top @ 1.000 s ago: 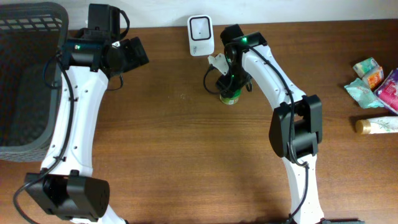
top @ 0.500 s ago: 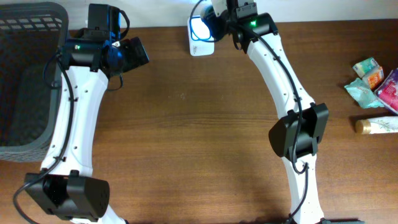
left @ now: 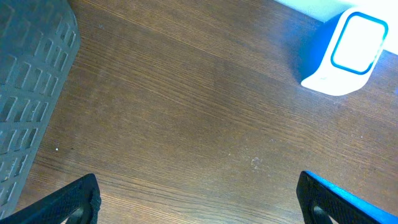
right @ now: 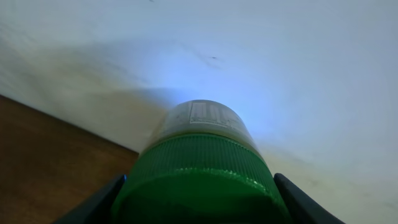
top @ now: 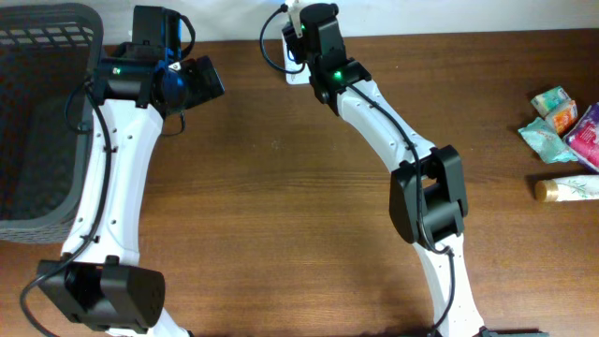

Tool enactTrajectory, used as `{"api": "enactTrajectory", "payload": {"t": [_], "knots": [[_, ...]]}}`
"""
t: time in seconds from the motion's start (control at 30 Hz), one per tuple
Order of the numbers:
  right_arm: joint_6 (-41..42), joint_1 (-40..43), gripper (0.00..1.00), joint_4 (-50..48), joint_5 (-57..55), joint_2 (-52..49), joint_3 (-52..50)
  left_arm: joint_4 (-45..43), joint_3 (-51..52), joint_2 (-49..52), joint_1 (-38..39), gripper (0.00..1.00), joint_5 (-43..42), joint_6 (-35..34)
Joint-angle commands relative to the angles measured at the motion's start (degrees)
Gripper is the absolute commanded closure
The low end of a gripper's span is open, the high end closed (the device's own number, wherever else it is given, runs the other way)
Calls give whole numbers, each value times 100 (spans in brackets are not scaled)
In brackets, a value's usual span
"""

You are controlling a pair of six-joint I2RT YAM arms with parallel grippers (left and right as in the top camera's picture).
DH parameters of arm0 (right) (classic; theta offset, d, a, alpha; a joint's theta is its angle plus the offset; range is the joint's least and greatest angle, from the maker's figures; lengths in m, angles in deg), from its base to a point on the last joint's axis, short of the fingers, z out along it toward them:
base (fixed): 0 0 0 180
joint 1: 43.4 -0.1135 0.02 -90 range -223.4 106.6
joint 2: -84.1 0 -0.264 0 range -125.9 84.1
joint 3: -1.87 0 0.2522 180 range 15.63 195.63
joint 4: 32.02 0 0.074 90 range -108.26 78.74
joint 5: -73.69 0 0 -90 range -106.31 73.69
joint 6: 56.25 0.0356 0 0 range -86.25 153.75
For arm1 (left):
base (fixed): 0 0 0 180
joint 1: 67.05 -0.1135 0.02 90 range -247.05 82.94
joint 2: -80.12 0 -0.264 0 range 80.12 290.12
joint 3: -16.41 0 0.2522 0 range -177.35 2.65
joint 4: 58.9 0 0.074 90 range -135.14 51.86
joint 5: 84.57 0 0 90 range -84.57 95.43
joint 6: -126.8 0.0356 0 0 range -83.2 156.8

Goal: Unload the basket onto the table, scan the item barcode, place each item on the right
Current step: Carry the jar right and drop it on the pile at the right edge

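The item is a jar with a ribbed green lid (right: 199, 180) and a pale printed label. It fills the right wrist view, where my right gripper (right: 199, 202) is shut on it, one dark finger (right: 93, 205) on each side of the lid. The jar points at the white wall. From overhead, the right gripper (top: 304, 28) hangs at the table's back edge over the white barcode scanner (top: 294, 67), hiding most of it and the jar. The scanner (left: 345, 53) glows blue in the left wrist view. My left gripper (top: 208, 80) stands open with nothing in it, left of the scanner.
A dark mesh basket (top: 42, 112) stands at the far left, and its wall (left: 31, 93) shows in the left wrist view. Several snack packets (top: 562, 117) and a tube (top: 566, 189) lie at the right edge of the table.
The right arm lifted the jar off the table in front of the scanner and swung it back and left to above the scanner. The left arm has not moved.
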Motion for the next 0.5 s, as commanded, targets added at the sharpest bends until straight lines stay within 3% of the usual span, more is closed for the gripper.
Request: {"api": "enactTrajectory", "payload": {"t": [0.0, 0.27, 0.37, 0.47], "knots": [[13, 0, 43, -151, -470, -136, 22, 7, 17, 37, 7, 1, 63, 114], [581, 146, 40, -50, -1178, 369, 46, 7, 17, 37, 7, 1, 63, 116], [1727, 625, 39, 686, -1259, 809, 57, 7, 17, 37, 7, 1, 63, 116], [2997, 1580, 39, 2046, -846, 1222, 57, 7, 17, 37, 7, 1, 63, 116]]}}
